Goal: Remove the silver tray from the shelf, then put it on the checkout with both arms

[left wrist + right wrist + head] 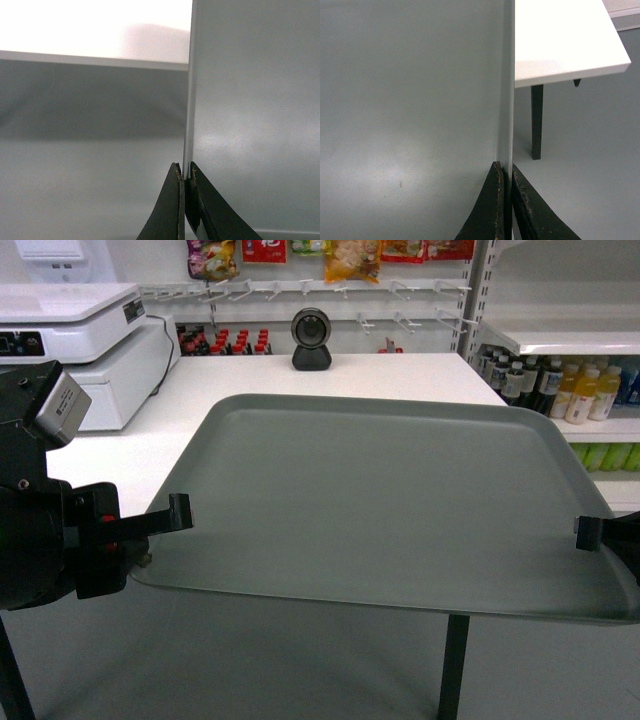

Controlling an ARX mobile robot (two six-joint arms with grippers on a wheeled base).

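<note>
Pinching the silver tray [390, 500] rim, left claw [180, 512] and right claw [588, 532] clamped tight, tray overhanging checkout [150, 455] edge.

The head camera looks forward and slightly down over the tray [385, 505] toward the desk [300, 375] beyond. Each wrist camera sits just behind its gripper, left gripper [185, 182] and right gripper [506, 172], sighting closely along the tray's pinched rim. All three views share tray and desk edge.
</note>
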